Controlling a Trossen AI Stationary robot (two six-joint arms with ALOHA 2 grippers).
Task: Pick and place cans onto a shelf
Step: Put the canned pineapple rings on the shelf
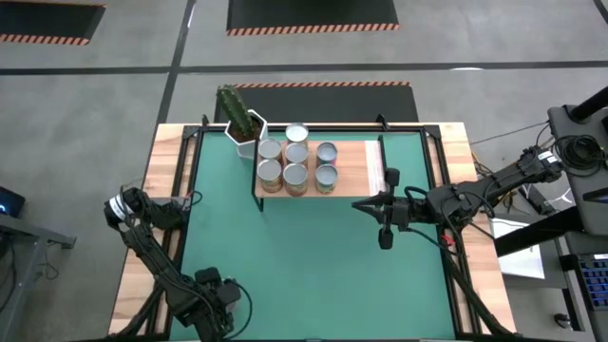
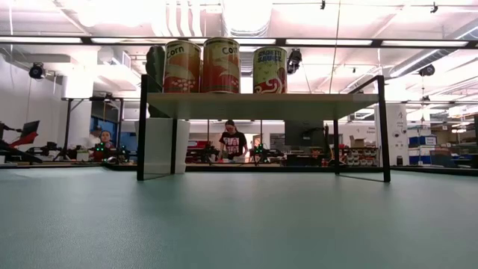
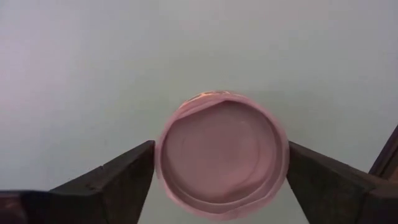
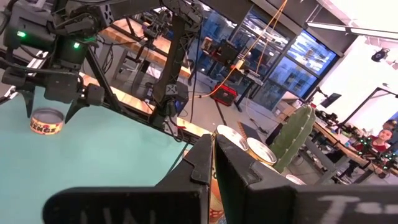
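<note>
Fingers (image 3: 118,177) of the left gripper (image 3: 221,180) stand spread either side of a small round silver-topped metal can (image 3: 222,155) on the green mat (image 3: 93,74); the right gripper (image 4: 213,163), pressed together, hangs beside the light-wood shelf (image 1: 356,171).

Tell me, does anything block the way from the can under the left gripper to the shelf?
Nothing visible: bare green mat lies between the can and the shelf, whose right part is free.
</note>
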